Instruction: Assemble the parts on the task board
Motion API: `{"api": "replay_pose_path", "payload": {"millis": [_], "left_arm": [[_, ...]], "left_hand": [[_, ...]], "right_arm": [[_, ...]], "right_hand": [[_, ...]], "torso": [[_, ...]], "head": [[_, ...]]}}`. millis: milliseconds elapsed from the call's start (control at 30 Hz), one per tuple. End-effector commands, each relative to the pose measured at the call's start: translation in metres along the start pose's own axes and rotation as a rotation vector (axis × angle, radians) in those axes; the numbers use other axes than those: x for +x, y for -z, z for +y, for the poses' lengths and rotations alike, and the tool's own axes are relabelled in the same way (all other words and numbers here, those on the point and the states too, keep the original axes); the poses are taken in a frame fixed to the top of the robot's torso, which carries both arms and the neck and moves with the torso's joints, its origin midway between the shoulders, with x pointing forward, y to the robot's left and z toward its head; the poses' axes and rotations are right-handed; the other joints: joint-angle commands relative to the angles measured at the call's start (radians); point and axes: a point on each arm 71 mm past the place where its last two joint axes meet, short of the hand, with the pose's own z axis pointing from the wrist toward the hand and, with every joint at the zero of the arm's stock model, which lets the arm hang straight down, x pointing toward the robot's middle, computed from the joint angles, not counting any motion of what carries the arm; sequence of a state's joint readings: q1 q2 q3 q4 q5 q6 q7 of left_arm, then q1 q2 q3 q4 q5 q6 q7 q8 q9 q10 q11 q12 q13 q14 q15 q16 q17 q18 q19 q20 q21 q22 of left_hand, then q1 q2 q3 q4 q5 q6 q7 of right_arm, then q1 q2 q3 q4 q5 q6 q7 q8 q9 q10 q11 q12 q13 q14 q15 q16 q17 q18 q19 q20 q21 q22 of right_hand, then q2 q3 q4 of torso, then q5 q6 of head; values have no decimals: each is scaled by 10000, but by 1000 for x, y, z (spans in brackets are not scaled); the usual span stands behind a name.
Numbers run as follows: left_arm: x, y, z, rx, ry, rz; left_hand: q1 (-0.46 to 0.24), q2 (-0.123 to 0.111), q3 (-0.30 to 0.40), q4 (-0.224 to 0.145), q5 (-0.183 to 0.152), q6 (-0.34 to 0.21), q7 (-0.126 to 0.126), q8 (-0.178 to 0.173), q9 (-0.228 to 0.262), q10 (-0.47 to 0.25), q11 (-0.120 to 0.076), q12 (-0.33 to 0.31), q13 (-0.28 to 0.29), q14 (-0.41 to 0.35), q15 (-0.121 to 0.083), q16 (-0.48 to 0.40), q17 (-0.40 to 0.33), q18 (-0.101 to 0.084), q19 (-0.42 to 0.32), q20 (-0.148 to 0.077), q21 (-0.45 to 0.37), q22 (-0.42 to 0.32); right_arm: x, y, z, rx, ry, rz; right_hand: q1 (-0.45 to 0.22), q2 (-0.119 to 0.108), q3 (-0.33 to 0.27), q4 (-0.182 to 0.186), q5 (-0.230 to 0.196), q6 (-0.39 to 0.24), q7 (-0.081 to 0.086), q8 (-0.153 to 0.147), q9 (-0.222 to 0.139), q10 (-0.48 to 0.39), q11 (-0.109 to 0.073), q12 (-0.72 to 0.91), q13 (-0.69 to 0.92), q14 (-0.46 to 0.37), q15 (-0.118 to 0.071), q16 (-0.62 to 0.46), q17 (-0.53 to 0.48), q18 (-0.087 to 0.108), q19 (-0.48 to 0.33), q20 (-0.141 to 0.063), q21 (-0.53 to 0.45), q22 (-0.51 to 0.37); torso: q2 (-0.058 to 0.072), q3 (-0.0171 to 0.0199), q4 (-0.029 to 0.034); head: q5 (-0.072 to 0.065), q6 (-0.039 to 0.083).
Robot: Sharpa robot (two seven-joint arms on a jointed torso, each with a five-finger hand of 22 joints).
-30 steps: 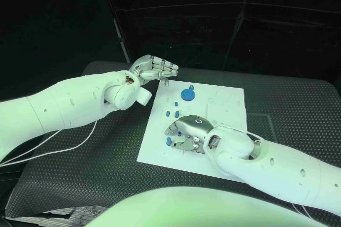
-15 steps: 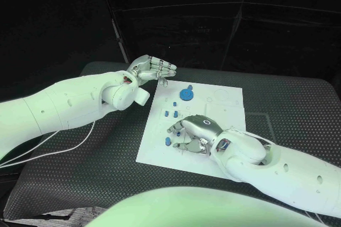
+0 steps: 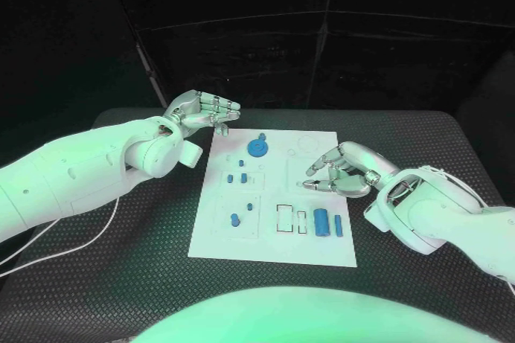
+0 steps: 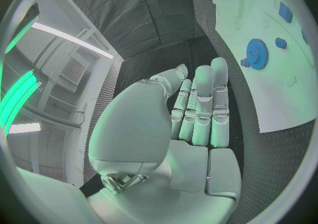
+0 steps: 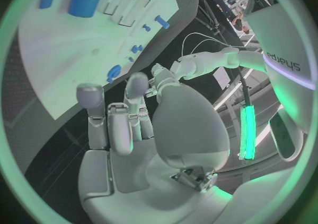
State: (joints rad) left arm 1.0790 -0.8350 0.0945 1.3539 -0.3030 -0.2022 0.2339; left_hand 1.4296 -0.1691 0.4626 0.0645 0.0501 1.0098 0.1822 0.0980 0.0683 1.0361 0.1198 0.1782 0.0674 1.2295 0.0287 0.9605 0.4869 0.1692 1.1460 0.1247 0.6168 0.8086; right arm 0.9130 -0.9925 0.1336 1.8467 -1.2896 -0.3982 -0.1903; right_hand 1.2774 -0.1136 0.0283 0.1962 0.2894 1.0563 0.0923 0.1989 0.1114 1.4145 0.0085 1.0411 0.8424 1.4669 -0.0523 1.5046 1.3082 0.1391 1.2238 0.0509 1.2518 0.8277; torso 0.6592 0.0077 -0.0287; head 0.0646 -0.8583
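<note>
Black matting covers the surface, with the white task board [image 3: 281, 202] at its centre. Small blue parts [image 3: 328, 222] lie across it, including a blue gear [image 3: 257, 146] at the far end; several outlined slots look unfilled, so assembly seems partial. The right robot hand [image 3: 335, 172] hovers over the board's right edge, fingers curled, holding nothing visible. The left robot hand [image 3: 202, 109], fingers curled and empty, waits off the far-left corner.

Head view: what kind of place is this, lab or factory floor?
Likely a robotics lab test cell: a white task board with small blue parts on a black mat-covered table, dark curtained backdrop, both robot hands, left and right, over it.
</note>
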Motion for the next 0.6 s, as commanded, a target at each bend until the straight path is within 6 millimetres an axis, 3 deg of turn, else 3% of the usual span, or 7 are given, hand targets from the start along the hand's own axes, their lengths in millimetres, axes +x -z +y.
{"api": "replay_pose_path", "payload": {"millis": [33,167,267,333,467,600], "left_arm": [[1,0,-1,51,67,102],[0,0,0,31,64,97],[0,1,0,21,64,100],[0,1,1,15,65,104],[0,1,1,16,71,124],[0,1,1,11,73,131]], "left_hand": [[-19,116,-24,-56,7,2,44,49,-9,-54,19,69,-11,-47,1,-26,-15,130,-64,17,-69,-13],[-108,128,-75,-5,6,-1,43,57,-8,-87,23,108,-4,-51,13,-19,-32,126,-69,30,-85,-22],[-115,128,-79,-1,6,-1,42,58,-8,-90,23,112,-4,-51,14,-18,-34,126,-69,31,-87,-23],[-134,129,-92,10,6,-2,40,60,-8,-99,22,122,-2,-51,15,-16,-38,126,-70,34,-91,-27],[-201,150,-125,55,6,-6,36,66,-7,-123,21,156,2,-50,20,-7,-51,127,-71,42,-108,-38],[-243,167,-145,87,6,-11,35,69,-8,-139,20,179,4,-50,23,-1,-59,128,-70,48,-120,-48]], "right_arm": [[-4,8,-16,1831,-557,52],[-6,19,-24,2524,194,25],[-4,22,-26,2803,689,84],[-1,26,-28,3022,1096,197],[8,30,-27,3224,1671,411],[15,31,-26,3356,1958,614]], "right_hand": [[62,137,-529,120,-50,62,-19,478,209,97,-7,2059,2570,780,-62,142,1144,-120,80,2,53,121],[151,106,-945,167,-218,-178,6,723,375,179,27,2699,3469,804,-40,205,1304,-135,169,27,116,272],[148,56,-1172,236,-325,-304,22,845,469,168,30,2823,3666,807,-23,219,1337,-149,220,40,151,357],[18,-21,-1407,406,-444,-415,22,952,548,150,55,2884,3773,813,-13,234,1379,-156,245,50,165,398],[-9,-131,-1745,806,-547,-596,16,1247,740,139,60,2984,3970,819,-10,252,1425,-182,330,61,230,560],[-21,-170,-1884,944,-577,-684,11,1437,857,153,54,3043,4088,828,-9,273,1482,-192,363,60,256,627]], "torso": [[-53,-7,-88],[-43,31,-112],[-55,28,-148],[-60,13,-128],[-61,10,-106],[-52,20,-94]], "head": [[-249,51],[-462,51],[-523,54],[-603,39],[-646,27],[-650,22]]}}
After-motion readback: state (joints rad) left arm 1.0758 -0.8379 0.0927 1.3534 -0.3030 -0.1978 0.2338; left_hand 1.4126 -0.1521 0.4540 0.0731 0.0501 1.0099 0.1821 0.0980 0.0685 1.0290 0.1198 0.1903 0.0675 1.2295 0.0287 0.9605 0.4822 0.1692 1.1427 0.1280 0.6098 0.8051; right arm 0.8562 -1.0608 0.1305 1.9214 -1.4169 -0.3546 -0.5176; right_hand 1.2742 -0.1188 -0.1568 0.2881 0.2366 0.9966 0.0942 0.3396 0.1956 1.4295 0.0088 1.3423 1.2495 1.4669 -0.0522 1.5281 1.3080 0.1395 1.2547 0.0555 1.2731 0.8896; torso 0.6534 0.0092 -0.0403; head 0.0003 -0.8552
